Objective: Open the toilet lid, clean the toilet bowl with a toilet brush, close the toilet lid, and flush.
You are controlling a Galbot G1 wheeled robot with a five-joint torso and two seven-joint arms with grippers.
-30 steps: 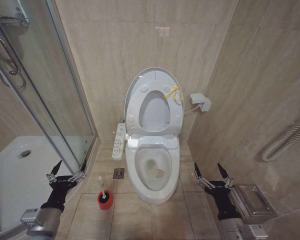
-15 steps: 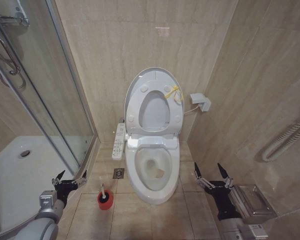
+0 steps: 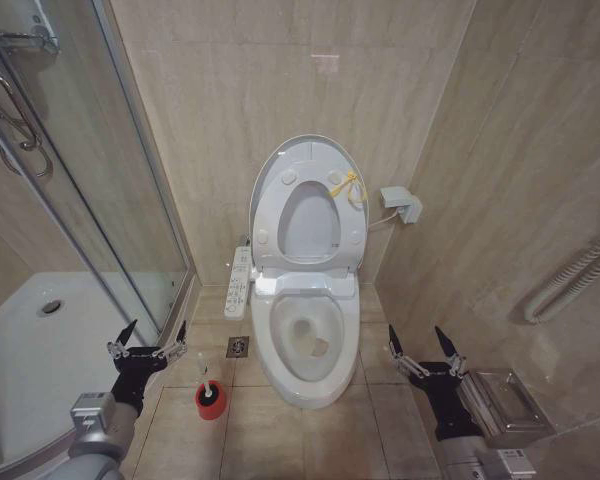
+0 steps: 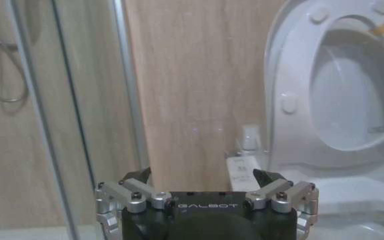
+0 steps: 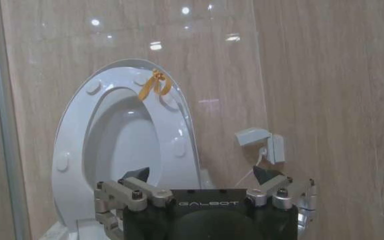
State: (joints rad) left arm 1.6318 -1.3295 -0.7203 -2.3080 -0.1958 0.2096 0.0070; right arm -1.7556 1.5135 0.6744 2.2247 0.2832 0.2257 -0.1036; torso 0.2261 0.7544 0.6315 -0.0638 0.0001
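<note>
By the glass shower door point(image 3: 130, 200), the left gripper point(image 3: 152, 340) hovers well above the tiled floor point(image 3: 310, 430) with its fingers spread, empty. Just right of it, the toilet brush point(image 3: 206, 385) stands in its red holder point(image 3: 210, 400) on the floor. The toilet bowl point(image 3: 308, 340) sits against the back wall, apparently holding water at its bottom, with the toilet lid point(image 3: 310, 165) and seat point(image 3: 265, 225) raised upright behind it. Right of the bowl, the right gripper point(image 3: 422, 343) hangs open and empty above the floor, beside a metal box point(image 3: 505, 400).
</note>
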